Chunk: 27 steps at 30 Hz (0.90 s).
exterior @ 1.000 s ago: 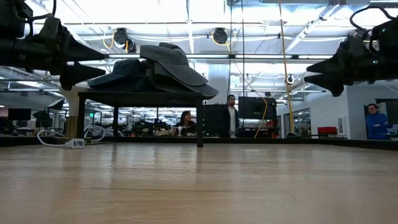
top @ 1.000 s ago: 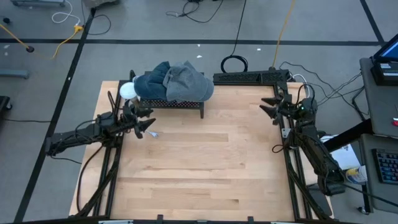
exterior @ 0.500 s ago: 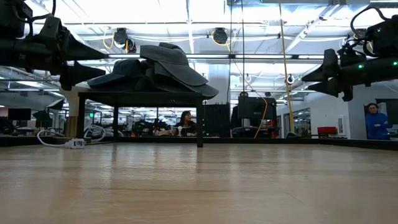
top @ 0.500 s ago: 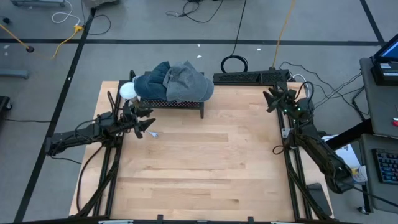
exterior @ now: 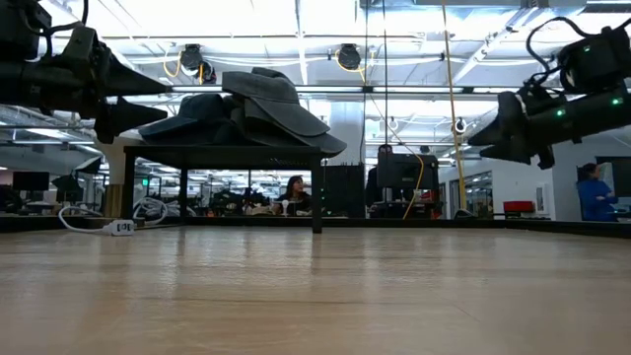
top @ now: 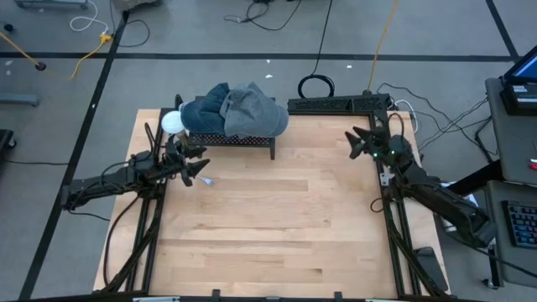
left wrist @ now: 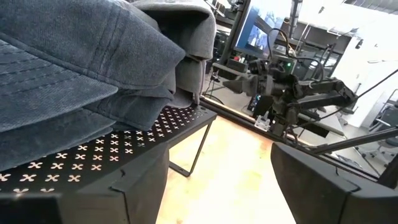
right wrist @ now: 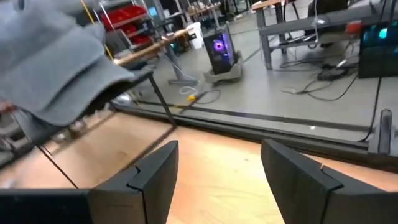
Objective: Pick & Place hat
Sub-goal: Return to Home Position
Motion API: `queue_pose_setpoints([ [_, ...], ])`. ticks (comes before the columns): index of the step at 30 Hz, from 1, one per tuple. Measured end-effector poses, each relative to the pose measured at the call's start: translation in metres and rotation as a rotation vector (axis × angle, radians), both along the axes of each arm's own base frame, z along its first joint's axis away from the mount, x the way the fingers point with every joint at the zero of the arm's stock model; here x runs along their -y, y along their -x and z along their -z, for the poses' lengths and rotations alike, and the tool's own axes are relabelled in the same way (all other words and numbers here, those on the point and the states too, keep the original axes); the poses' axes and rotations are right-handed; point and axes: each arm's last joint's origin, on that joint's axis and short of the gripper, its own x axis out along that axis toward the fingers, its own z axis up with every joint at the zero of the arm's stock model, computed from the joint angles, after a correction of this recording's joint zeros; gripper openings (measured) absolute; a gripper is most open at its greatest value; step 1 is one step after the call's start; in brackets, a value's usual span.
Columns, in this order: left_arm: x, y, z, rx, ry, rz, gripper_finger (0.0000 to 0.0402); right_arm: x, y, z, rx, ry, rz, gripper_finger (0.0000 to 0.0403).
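Plainly, left end effector [top: 204, 166] and right end effector [top: 355, 143] hang parted (both empty); gray caps [top: 243, 111] top the shelf [top: 252, 140].

Cloth caps [top: 239, 111], perforated metal shelf [left wrist: 124, 146] (matt), wood table [top: 277, 226]

The shelf [top: 252, 138] top is largely covered by the piled caps [top: 235, 111], whose number cannot be counted; a white object [top: 171, 122] at its left end is half hidden and not identified; in the right wrist view the pile is blurred and cut by the edge; a pale item [top: 207, 180] on the desk [top: 277, 226] is too small to tell.
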Motion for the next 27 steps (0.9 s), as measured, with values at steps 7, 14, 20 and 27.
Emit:
queue_pose_setpoints([
  [7,0.0,0.0,0.0,0.0,0.0,0.0,0.0298,-0.005,-0.004,0.009,-0.225,0.094,-0.006,0.0222],
  [14,0.0,0.0,0.0,0.001,0.0,0.0,0.0298,-0.01,0.0,0.03,-0.351,-0.095,-0.028,0.0222],
  [20,0.0,0.0,0.0,0.001,0.0,0.0,0.0289,-0.007,-0.002,0.022,-0.294,-0.033,-0.012,0.0222],
  [27,0.0,0.0,0.0,0.001,0.0,0.001,0.0278,-0.004,-0.005,0.009,-0.195,0.071,0.001,0.0222],
])
